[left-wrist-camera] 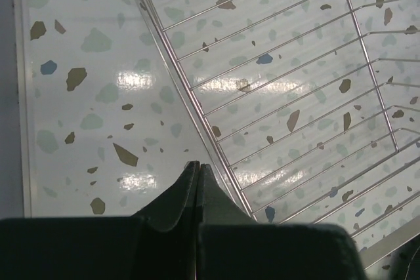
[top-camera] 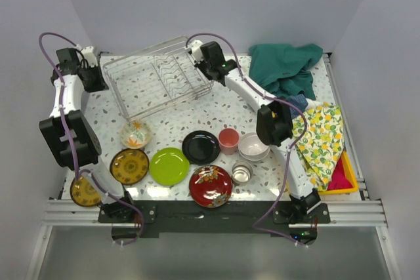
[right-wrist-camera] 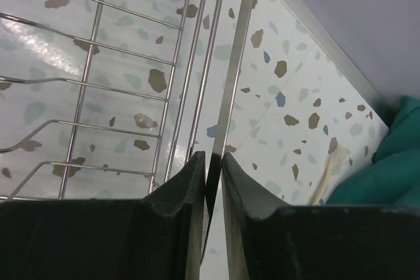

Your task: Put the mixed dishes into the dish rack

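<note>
**Both claws at the rack rim; dishes lie on the table**

Rack [top-camera: 141,90]: it stands on the speckled table [top-camera: 216,113] at the far left and is set at an angle to the table's edges. The plate-holding wires sit in its right half.

Left claw [top-camera: 97,84]: it is at the rack's left side. In the left wrist view its fingers [left-wrist-camera: 198,170] are pressed together with no gap and nothing shows between them. The rim wire [left-wrist-camera: 197,116] runs just to the right of the tips. Whether they touch it cannot be told.

Right claw [top-camera: 199,65]: it is at the middle of the rack's right side. In the right wrist view its tips [right-wrist-camera: 213,162] stand a narrow slit apart, and the rack's rim bar [right-wrist-camera: 230,90] runs down into that slit. It cannot be told whether the fingers press on the bar.

Dishes, all on the table nearer than the rack:
- Floral bowl [top-camera: 136,134], just off the rack's near corner.
- Brown plate [top-camera: 129,166], lime plate [top-camera: 169,166] and red plate [top-camera: 210,185], in a row along the near edge.
- A second brown plate [top-camera: 84,192], partly under the left arm.
- Black plate [top-camera: 201,147], with the pink cup [top-camera: 228,140] just beside it.
- White bowls [top-camera: 254,146], stacked.
- Steel cup [top-camera: 241,173], near the red plate.

Other items: a teal cloth [top-camera: 285,67] lies at the far right. A yellow-patterned cloth [top-camera: 320,139] drapes over a yellow tray [top-camera: 350,181].
</note>
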`<state>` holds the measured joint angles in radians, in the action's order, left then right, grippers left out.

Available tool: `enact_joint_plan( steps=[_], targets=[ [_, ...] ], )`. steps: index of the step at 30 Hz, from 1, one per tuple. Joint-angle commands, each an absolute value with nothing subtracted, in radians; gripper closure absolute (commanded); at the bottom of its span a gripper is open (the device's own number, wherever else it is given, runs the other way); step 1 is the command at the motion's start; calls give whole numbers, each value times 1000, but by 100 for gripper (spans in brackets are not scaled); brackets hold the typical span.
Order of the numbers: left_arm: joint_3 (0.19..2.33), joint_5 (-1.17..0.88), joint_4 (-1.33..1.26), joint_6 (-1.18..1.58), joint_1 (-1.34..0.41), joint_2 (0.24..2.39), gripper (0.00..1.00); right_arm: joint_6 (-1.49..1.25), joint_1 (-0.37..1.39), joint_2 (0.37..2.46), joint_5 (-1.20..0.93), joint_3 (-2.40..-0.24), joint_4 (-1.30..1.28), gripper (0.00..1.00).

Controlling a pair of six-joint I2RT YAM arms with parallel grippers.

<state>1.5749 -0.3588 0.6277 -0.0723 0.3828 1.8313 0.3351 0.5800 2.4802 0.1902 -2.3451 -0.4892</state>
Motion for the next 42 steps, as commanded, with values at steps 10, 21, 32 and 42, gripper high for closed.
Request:
enact_joint_plan(
  steps=[10, 21, 32, 42],
  targets=[
    [1565, -437, 601, -66, 367, 1842, 93, 362, 543, 2457, 184, -2381, -476, 72],
    [1592, -335, 594, -43, 385, 1723, 54, 333, 707, 2199, 20, -2235, -304, 48],
    [1693, -247, 627, 156, 396, 1562, 45, 166, 991, 2302, -43, -2264, -193, 47],
    [1862, -359, 841, 120, 492, 1509, 35, 175, 1077, 2542, -5, -2523, -221, 50]
  ],
)
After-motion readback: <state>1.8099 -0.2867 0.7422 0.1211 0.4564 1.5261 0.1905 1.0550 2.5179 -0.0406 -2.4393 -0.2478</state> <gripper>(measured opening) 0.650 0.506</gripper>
